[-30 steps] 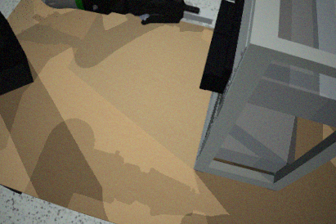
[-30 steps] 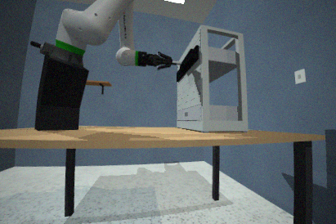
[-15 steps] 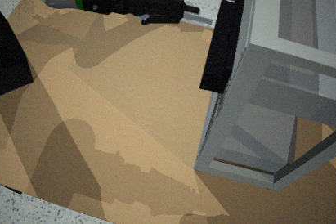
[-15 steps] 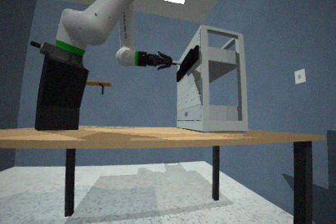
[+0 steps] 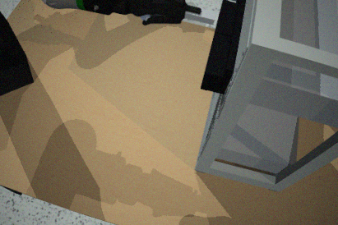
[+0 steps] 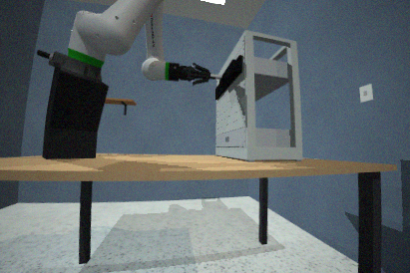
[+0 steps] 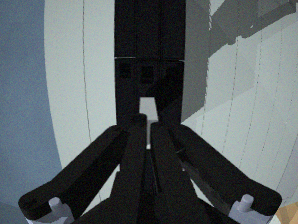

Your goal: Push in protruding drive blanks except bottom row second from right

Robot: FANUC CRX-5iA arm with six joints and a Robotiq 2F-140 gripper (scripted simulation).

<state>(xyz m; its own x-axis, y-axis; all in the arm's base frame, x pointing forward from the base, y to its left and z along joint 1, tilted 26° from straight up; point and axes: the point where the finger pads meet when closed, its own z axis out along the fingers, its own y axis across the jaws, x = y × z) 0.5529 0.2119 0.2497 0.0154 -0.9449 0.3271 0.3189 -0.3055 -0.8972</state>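
Gripper (image 7: 148, 137) fully closed, empty, fingertips at one black chassis (image 7: 148, 36); one rack (image 6: 295, 100).

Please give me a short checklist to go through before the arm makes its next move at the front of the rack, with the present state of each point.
1. Gripper shut and holding nothing: ok; the fingers are together with nothing between them.
2. Fingertips aimed at the black chassis front: ok; in the wrist view they point at the black panel.
3. Tips touching the front: cannot tell; the side view shows them right at it, but no gap or contact is clear.
4. Which blank lies ahead, and whether it stands out: cannot tell; single blanks are not distinguishable.
5. Rack upright on the table: ok; its posts look vertical.
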